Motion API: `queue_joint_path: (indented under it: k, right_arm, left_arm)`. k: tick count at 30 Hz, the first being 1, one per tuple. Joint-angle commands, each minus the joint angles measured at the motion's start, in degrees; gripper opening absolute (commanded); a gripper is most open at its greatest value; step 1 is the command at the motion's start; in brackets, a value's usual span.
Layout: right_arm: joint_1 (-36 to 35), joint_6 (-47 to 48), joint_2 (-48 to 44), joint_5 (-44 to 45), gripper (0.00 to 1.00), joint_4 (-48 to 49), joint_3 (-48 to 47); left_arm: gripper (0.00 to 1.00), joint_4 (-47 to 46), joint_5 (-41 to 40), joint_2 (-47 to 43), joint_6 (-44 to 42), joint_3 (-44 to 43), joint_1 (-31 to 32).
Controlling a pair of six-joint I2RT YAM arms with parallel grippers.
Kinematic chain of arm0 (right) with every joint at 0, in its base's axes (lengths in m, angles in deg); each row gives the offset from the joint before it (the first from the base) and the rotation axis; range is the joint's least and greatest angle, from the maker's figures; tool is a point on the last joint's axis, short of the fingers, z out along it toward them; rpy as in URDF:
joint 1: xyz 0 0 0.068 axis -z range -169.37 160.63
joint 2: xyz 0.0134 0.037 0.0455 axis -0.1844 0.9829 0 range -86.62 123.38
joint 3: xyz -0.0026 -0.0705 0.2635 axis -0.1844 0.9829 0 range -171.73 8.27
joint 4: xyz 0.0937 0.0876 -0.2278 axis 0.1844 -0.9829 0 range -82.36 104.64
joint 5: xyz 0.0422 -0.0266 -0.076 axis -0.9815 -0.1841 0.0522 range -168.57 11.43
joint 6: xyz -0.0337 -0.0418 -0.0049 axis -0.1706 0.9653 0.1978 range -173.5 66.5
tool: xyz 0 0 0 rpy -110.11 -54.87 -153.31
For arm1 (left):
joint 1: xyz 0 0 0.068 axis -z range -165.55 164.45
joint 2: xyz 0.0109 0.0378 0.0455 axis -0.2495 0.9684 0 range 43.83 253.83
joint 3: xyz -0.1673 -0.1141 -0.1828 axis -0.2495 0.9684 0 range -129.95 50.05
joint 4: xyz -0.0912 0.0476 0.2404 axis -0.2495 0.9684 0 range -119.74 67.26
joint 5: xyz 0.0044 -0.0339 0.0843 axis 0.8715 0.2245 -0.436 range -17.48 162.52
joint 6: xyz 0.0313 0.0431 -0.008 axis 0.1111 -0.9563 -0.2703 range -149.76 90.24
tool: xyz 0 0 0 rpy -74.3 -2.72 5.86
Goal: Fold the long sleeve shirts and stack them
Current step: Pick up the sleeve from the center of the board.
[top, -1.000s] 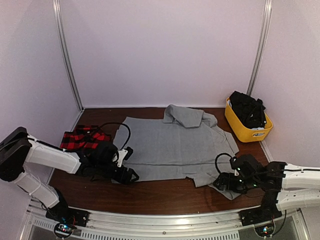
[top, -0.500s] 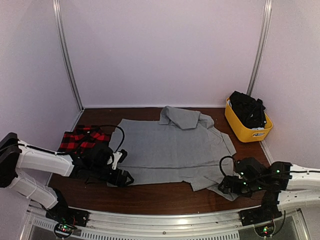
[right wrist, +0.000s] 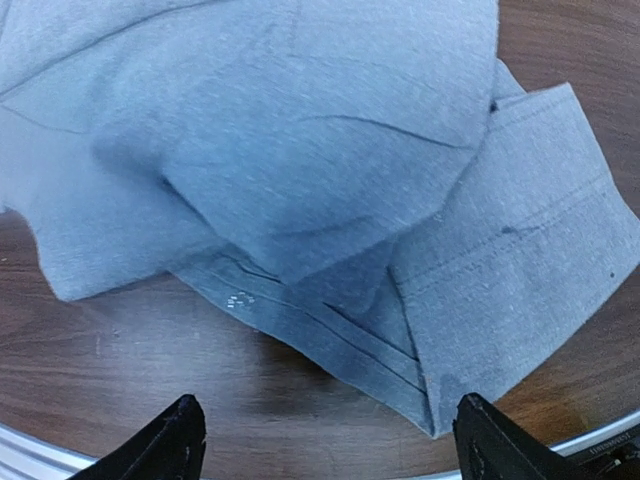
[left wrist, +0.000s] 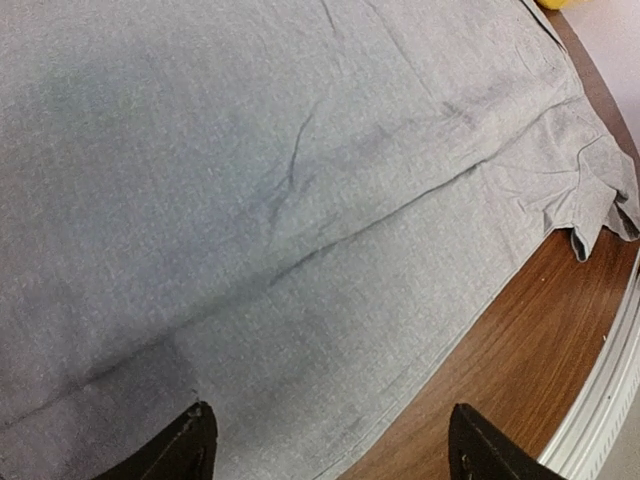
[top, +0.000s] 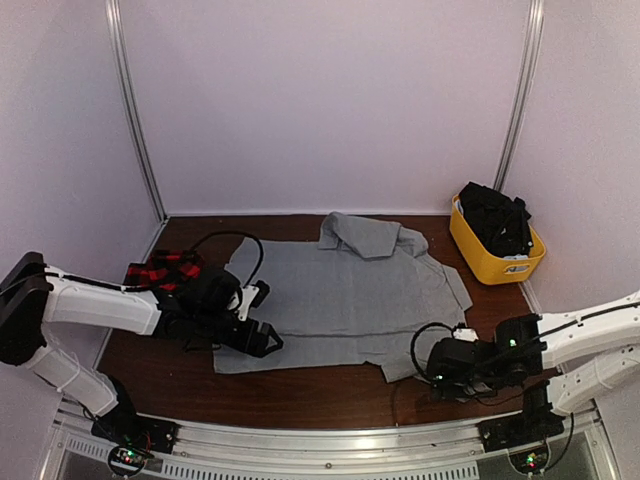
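Observation:
A grey long sleeve shirt (top: 340, 295) lies spread flat on the brown table (top: 320, 395), a sleeve folded over at the far edge. A red-and-black plaid shirt (top: 165, 272) sits crumpled at the left, partly behind my left arm. My left gripper (top: 264, 340) hovers open over the grey shirt's near-left hem (left wrist: 330, 380); its jaws straddle the hem edge and hold nothing (left wrist: 330, 450). My right gripper (top: 430, 368) stands open low over the folded near-right corner (right wrist: 430, 350), with bare wood between its fingertips (right wrist: 335, 445).
A yellow bin (top: 495, 262) holding dark clothing (top: 497, 220) stands at the back right. Metal rail runs along the table's near edge (top: 330, 435). White walls enclose the table on three sides.
My left gripper rose slightly over the grey shirt's near hem. My right arm turned above the near-right corner, and its jaws narrowed slightly.

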Motion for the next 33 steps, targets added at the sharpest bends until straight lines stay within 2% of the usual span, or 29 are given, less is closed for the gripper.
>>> queue_joint_path:
  k: [1, 11, 20, 24, 30, 33]
  right_arm:
    - [-1.9, -9.2, 2.7, 4.2, 0.86, -6.4, -1.0]
    - [-1.3, -19.7, 0.6, 8.7, 0.74, -9.3, -0.5]
    - [-0.6, -27.1, 6.4, 4.1, 0.7, -8.2, 1.9]
    - [-0.8, -30.4, 4.1, 3.6, 0.66, -6.5, 4.7]
    - [-0.9, -31.4, -1.4, 4.9, 0.54, -2.7, 9.0]
    - [-0.9, -31.1, -2.5, 5.6, 0.42, -1.7, 9.8]
  left_arm:
    - [0.81, -2.1, 3.8, 4.3, -2.0, -3.6, 0.3]
    - [0.81, -5.1, 11.5, 10.5, -2.3, -8.7, 0.3]
    - [0.81, -3.7, 18.6, 15.8, -3.1, -15.0, 0.4]
    - [0.81, -4.5, 22.7, 18.3, -2.1, -16.0, 0.4]
    - [0.81, -6.9, 24.6, 19.0, -0.7, -14.4, 0.4]
    - [0.81, -7.0, 24.5, 19.0, -0.9, -14.2, 0.3]
